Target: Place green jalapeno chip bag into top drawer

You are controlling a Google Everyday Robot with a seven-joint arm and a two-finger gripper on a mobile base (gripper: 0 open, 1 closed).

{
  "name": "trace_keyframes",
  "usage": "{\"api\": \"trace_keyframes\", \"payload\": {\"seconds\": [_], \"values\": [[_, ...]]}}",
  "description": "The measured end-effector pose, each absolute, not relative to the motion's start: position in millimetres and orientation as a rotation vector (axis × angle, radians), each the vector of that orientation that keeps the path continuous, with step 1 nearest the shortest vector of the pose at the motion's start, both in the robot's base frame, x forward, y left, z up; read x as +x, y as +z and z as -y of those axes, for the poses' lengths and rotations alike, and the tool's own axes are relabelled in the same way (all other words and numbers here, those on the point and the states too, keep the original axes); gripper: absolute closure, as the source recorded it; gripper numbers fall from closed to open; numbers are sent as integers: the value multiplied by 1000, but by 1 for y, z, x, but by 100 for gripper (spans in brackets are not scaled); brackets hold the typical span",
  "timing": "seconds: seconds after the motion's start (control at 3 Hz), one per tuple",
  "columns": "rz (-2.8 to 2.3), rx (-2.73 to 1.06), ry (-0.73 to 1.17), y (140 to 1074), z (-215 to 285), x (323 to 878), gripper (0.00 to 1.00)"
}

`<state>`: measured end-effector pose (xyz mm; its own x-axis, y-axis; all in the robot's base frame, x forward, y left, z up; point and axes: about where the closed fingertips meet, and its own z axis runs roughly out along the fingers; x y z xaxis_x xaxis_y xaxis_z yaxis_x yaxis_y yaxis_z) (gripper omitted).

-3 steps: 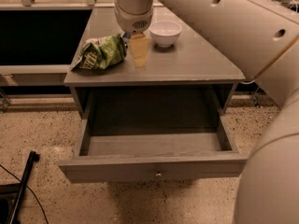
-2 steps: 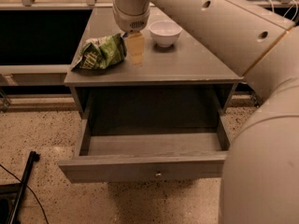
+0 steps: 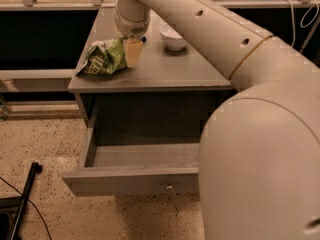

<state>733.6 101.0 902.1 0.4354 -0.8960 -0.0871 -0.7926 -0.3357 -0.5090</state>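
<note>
Nearest, my own broad cream-coloured arm (image 3: 260, 149) fills the lower right of the frame and hides the right end of the wide shallow grey wooden top drawer (image 3: 130, 180). The drawer stands open at lower centre, and its flat front carries a small round metal knob (image 3: 169, 186). A thin black stand (image 3: 27, 191) lies on the speckled floor (image 3: 45, 139) at lower left. Above the drawer is the flat grey table top (image 3: 170, 71). The wrinkly shiny green jalapeno chip bag (image 3: 102, 59) lies on its left part, in the upper left of the frame. My gripper (image 3: 132, 53) points down against the bag's right edge. I cannot tell how far it is open or whether it holds the bag. A small white bowl (image 3: 172, 36) sits beyond, just to the right.
</note>
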Motion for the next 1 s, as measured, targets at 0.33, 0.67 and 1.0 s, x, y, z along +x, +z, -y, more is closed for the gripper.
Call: {"api": "trace_keyframes", "payload": {"seconds": [0.33, 0.67, 1.0], "values": [[-1402, -2207, -225, 892, -113, 740, 50], [-1355, -2157, -88, 890, -120, 737, 73], [-1228, -2072, 49, 916, -121, 710, 96]]}}
